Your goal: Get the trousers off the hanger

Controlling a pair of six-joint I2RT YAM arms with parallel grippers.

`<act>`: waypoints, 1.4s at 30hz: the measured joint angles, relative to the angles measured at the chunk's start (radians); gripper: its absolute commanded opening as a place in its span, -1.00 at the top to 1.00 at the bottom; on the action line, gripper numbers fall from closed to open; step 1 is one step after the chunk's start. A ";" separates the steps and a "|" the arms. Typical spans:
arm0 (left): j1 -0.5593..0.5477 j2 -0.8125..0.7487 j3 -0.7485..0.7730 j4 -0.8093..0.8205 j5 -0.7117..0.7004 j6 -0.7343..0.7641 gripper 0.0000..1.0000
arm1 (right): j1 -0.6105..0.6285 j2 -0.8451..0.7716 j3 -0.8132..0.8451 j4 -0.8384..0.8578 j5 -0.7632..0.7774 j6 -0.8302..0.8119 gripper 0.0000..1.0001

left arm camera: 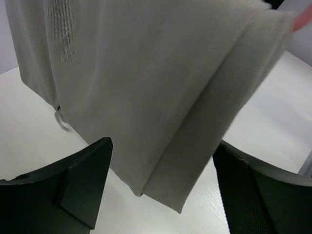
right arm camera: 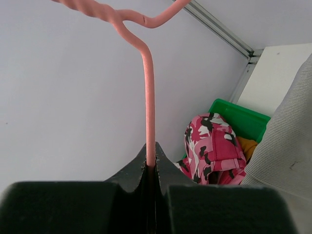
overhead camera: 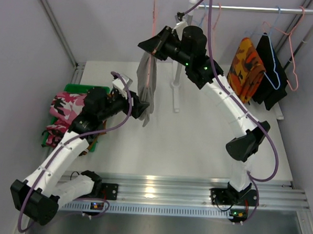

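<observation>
My right pincer (right arm camera: 151,157) clamps the pink hanger (right arm camera: 147,92) and my left pincer (left arm camera: 162,148) gapes wide around the grey trousers (left arm camera: 146,73), soft and light, best pinched at the doubled lower fold.

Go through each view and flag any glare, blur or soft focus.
Top external: even light, one bright glare patch on the metal rail. Left wrist: the grey trousers fill the frame, weave sharpest upper left; left fingers dark and soft. Right wrist: right fingers blurred, pink hanger crisp.
</observation>
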 measured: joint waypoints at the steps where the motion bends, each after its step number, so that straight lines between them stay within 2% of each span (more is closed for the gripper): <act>1: 0.000 0.006 -0.001 0.004 -0.010 0.004 -0.55 | 0.000 0.000 0.000 0.005 -0.005 0.000 1.00; 3: 0.000 0.014 -0.008 0.014 -0.028 0.011 -0.47 | 0.000 0.000 0.000 0.015 -0.013 0.000 1.00; 6: 0.000 0.011 -0.027 0.024 -0.041 0.034 -0.47 | 0.000 0.000 0.000 0.026 -0.033 0.000 1.00; 12: 0.000 -0.016 -0.055 0.026 -0.026 0.093 -0.60 | 0.000 0.000 0.000 0.040 -0.084 -0.001 1.00; 18: 0.000 -0.005 -0.053 0.022 0.049 0.143 -0.89 | 0.000 0.000 0.000 0.087 -0.148 0.002 1.00; 23: 0.000 0.036 -0.049 0.004 0.102 0.186 -0.93 | 0.000 0.000 0.000 0.113 -0.192 0.000 1.00; 26: 0.000 0.047 -0.048 -0.009 0.111 0.208 -0.86 | 0.000 0.000 -0.001 0.122 -0.213 0.000 1.00; 34: 0.000 0.047 -0.048 0.014 0.039 0.213 -0.97 | 0.001 -0.002 -0.017 0.146 -0.237 0.013 1.00; 37: 0.000 0.051 -0.048 0.054 -0.022 0.200 -0.66 | 0.005 -0.004 -0.036 0.156 -0.238 0.029 1.00; 38: 0.000 0.055 -0.048 0.066 -0.041 0.195 -0.37 | 0.007 -0.004 -0.043 0.158 -0.238 0.030 1.00; 41: 0.000 0.072 -0.046 0.086 -0.084 0.189 0.06 | 0.012 -0.004 -0.056 0.160 -0.243 0.037 1.00; 42: 0.000 0.076 -0.046 0.089 -0.094 0.190 0.39 | 0.013 -0.004 -0.060 0.161 -0.246 0.038 1.00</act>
